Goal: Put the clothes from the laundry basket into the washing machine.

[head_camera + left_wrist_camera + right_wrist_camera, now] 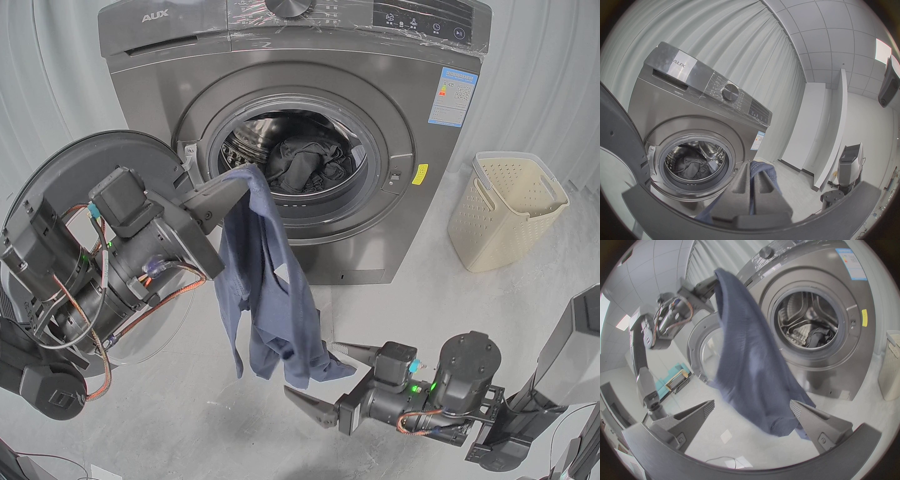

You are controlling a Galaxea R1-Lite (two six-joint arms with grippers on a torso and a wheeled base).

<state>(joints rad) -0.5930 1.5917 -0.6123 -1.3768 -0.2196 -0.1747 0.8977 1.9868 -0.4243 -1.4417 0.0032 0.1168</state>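
A blue garment (269,281) hangs from my left gripper (240,180), which is shut on its top edge just in front of the washing machine's (294,125) open drum. Dark clothes (306,164) lie inside the drum. In the left wrist view the shut fingers (747,193) pinch the blue cloth (761,168), with the drum opening (695,165) beyond. My right gripper (319,378) is open, well above the floor, with the garment's bottom hem (775,424) hanging between its spread fingers. The beige laundry basket (509,209) stands to the right of the machine.
The machine's round door (81,181) is swung open to the left, behind my left arm. Grey floor lies in front of the machine. Pale curtains hang behind it.
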